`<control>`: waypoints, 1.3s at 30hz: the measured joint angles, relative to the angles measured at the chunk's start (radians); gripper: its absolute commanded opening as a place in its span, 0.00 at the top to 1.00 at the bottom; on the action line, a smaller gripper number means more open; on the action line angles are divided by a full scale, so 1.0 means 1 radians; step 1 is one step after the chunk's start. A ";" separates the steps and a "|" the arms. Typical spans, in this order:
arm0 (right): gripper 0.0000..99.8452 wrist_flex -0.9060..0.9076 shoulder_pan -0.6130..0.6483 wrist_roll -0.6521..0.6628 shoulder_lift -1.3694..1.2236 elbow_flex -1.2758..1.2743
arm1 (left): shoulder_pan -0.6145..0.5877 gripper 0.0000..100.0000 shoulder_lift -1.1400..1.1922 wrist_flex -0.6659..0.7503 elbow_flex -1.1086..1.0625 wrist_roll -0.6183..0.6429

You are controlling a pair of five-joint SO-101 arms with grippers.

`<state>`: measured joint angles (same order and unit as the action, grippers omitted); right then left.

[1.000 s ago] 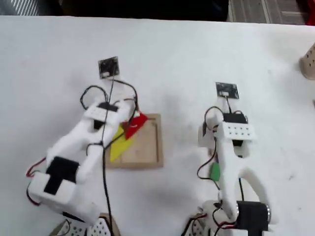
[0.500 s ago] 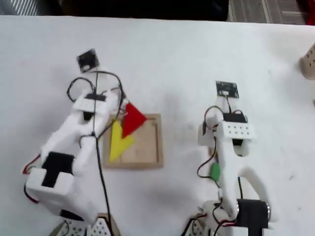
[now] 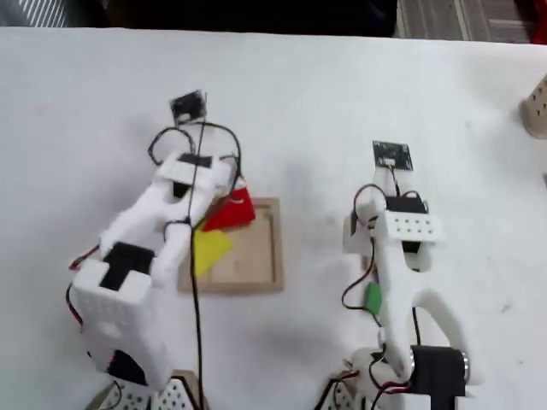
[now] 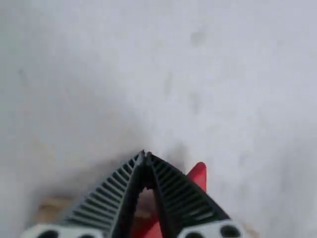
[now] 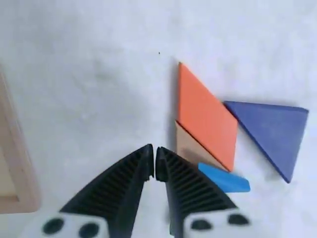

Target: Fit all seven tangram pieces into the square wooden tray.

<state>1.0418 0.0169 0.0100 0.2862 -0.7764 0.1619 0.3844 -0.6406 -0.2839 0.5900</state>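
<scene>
The square wooden tray (image 3: 261,256) lies left of the table's middle. A yellow piece (image 3: 210,248) lies in the tray's left part, half under the left arm. A red triangle (image 3: 231,212) (image 4: 198,173) lies over the tray's far left corner. My left gripper (image 4: 145,154) (image 3: 229,195) is shut, its tips right above the red triangle. My right gripper (image 5: 153,161) is shut over bare table. Just past it lie an orange parallelogram (image 5: 205,119), a dark blue triangle (image 5: 272,129), a tan piece (image 5: 188,146) and a light blue piece (image 5: 223,179). A green piece (image 3: 373,297) lies beside the right arm.
The right arm (image 3: 402,231) stands right of the tray, whose rim (image 5: 15,168) shows in the right wrist view. A pegged wooden object (image 3: 536,107) sits at the table's right edge. White table stretches beyond both arms.
The left arm swung left and then back right over the tray's far left corner. The red triangle turned and shifted with it. The right arm has stayed still.
</scene>
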 measured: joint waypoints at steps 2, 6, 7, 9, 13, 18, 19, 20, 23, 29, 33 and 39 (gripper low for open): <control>0.98 0.000 0.000 0.000 0.000 0.000 | 0.009 0.98 0.002 -0.006 0.000 -0.038; 0.98 0.000 0.000 0.000 0.000 0.000 | 0.063 0.98 -0.017 -0.021 -0.009 -0.103; 0.98 0.000 0.000 0.000 0.000 0.000 | 0.087 0.98 -0.032 -0.021 -0.025 -0.120; 0.98 0.000 0.000 0.000 0.000 0.000 | 0.144 0.98 -0.068 -0.018 -0.069 -0.161; 0.98 0.000 0.000 0.000 0.000 0.000 | 0.206 0.98 -0.141 0.066 -0.173 -0.195; 0.98 0.000 0.000 0.000 0.000 0.000 | 0.186 0.98 -0.232 0.106 -0.235 -0.206; 0.98 0.000 0.000 0.000 0.000 0.000 | 0.172 0.98 -0.259 0.107 -0.247 -0.206; 0.98 0.000 0.000 0.000 0.000 0.000 | 0.153 0.98 -0.293 0.110 -0.265 -0.209; 0.98 0.000 0.000 0.000 0.000 0.000 | 0.098 0.98 -0.408 0.110 -0.341 -0.242; 0.98 -0.020 0.000 0.000 0.000 0.000 | 0.071 0.98 -0.646 0.143 -0.595 -0.296; 0.98 -0.020 0.000 0.000 0.000 -0.003 | 0.109 0.98 -0.709 0.215 -0.727 -0.296; 0.98 -0.020 0.000 0.000 0.000 -0.003 | 0.153 0.98 -0.689 0.219 -0.756 -0.296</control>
<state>1.0219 0.0169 0.0100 0.2862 -0.7795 0.3153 -0.3046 -0.4212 -1.0403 0.2938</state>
